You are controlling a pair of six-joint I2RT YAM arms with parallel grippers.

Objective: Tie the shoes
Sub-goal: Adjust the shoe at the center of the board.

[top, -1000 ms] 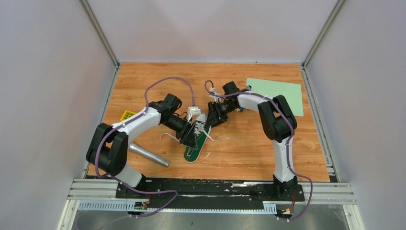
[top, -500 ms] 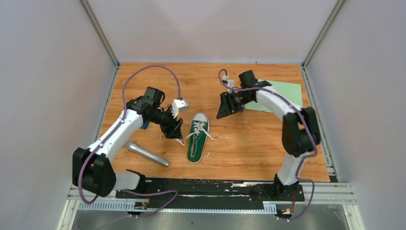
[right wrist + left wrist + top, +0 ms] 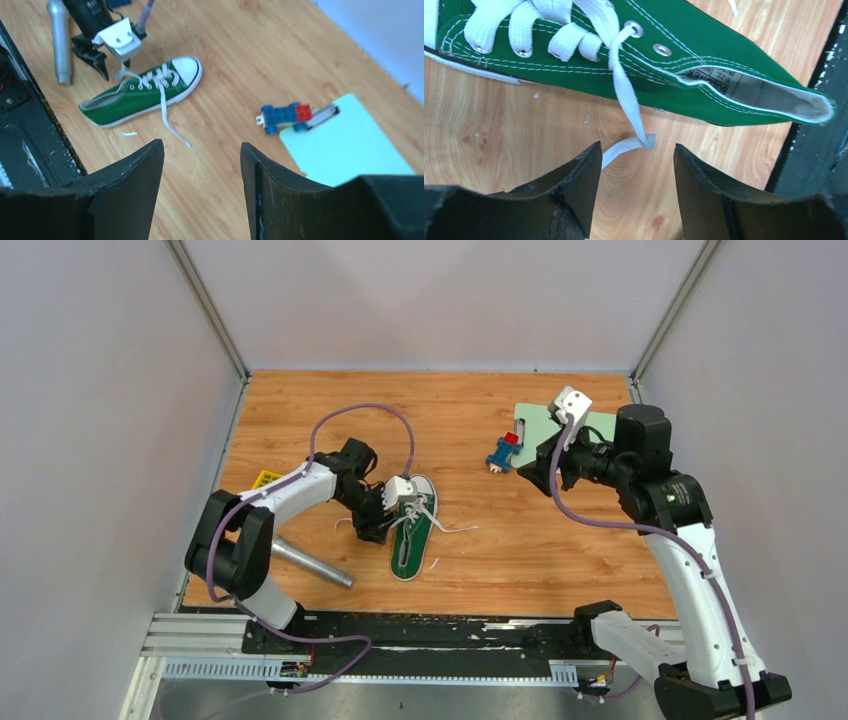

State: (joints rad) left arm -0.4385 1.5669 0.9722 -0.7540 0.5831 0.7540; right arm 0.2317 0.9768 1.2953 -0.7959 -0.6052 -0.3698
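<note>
sneaker [image 3: 411, 530] w/ loose laces [image 3: 624, 85], l hand [image 3: 637, 152] spread beside it, r hand [image 3: 202, 147] spread, metal tube [image 3: 310, 562] nearby

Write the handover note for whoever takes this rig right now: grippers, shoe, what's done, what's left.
Left gripper: open, low beside the shoe, gripping nothing. A loose lace end lies just ahead of its fingertips.
Right gripper: open, empty, raised off to the shoe's right near the clipboard.
Shoe: on the table, laces up, toe pointing away from the arm bases. The other lace end trails on its right side.
Done: laces are threaded through the eyelets; no knot or bow shows.
Left: take both lace ends, cross them, knot and bow.
</note>
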